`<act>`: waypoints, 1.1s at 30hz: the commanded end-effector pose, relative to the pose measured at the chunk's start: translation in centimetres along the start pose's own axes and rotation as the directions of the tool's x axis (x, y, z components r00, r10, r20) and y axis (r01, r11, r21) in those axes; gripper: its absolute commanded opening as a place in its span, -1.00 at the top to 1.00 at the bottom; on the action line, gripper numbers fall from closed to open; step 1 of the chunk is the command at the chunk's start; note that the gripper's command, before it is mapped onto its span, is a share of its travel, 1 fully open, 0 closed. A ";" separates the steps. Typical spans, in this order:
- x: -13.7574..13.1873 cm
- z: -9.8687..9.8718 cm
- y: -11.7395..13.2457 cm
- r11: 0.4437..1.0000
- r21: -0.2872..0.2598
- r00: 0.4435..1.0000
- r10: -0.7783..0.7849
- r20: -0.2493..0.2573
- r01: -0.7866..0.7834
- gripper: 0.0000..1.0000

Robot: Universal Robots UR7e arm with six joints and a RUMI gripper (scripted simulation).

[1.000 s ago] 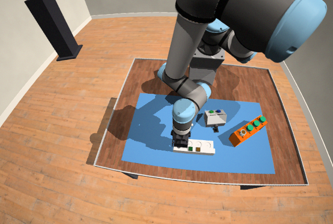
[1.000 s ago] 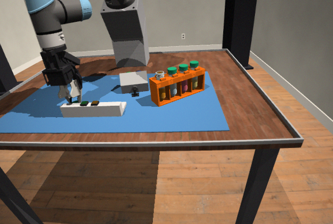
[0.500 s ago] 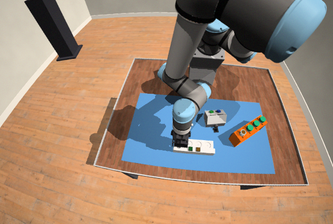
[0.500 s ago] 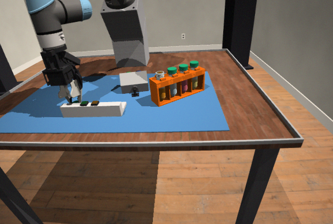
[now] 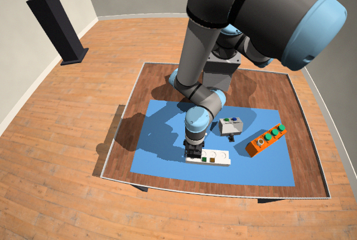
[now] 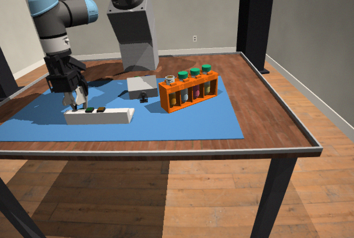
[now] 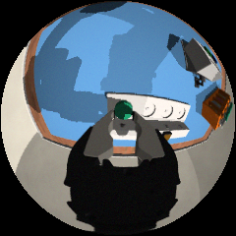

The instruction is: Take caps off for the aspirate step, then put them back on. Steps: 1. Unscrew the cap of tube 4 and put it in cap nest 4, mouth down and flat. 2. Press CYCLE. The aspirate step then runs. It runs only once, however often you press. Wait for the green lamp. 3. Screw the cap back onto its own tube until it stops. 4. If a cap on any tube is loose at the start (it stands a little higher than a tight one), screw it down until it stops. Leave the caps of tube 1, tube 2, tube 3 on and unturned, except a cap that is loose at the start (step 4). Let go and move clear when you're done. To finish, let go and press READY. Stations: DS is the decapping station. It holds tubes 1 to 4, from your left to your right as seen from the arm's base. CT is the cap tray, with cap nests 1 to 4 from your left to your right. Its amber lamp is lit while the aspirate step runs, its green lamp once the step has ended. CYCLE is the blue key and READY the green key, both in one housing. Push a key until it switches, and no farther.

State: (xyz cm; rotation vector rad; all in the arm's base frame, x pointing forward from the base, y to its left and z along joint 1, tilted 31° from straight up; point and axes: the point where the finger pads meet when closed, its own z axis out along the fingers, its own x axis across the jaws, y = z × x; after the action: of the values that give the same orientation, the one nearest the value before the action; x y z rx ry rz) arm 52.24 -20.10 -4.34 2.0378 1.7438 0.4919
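Observation:
My gripper [image 6: 80, 107] [image 7: 123, 111] is shut on the green cap [image 7: 123, 108], low over cap nest 4 at the end of the white cap tray [image 5: 223, 162] [image 6: 97, 118]. The fingers hide whether the cap touches the nest floor. The other nests are empty. The green lamp [image 5: 204, 159] [image 6: 89, 109] and amber lamp [image 5: 212, 159] [image 6: 100, 109] look dark. Tube 4 [image 5: 260, 142] [image 6: 170, 79] stands uncapped in the orange decapping station [image 5: 250, 150] [image 6: 164, 98]. Tubes 3, 2 and 1 wear green caps [image 5: 268, 137] [image 5: 274, 132] [image 5: 281, 128]; I cannot tell any height difference.
The grey key housing [image 5: 231, 128] [image 6: 141, 85] [image 7: 201, 58] stands between the arm's base and the tray, with the green READY key [image 5: 226, 119] and blue CYCLE key [image 5: 234, 119] on top. A small black fixture [image 5: 231, 138] [image 6: 143, 98] sits at its front.

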 end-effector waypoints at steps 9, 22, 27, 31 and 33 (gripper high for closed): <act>0.0 0.4 0.0 1.000 -0.001 1.000 0.000 0.001 0.000 1.00; 0.0 0.4 0.0 1.000 -0.001 1.000 0.000 0.001 0.000 0.42; 0.0 0.4 0.0 1.000 -0.001 1.000 0.000 0.001 0.000 0.42; 0.0 -1.1 0.0 1.000 -0.001 1.000 0.000 0.001 0.000 0.42; 0.0 -1.1 0.0 1.000 -0.001 1.000 0.000 0.001 0.000 0.42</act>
State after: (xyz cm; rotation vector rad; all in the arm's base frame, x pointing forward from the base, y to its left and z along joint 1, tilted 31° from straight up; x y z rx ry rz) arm 52.07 -20.06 -4.08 2.0376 1.7434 0.4918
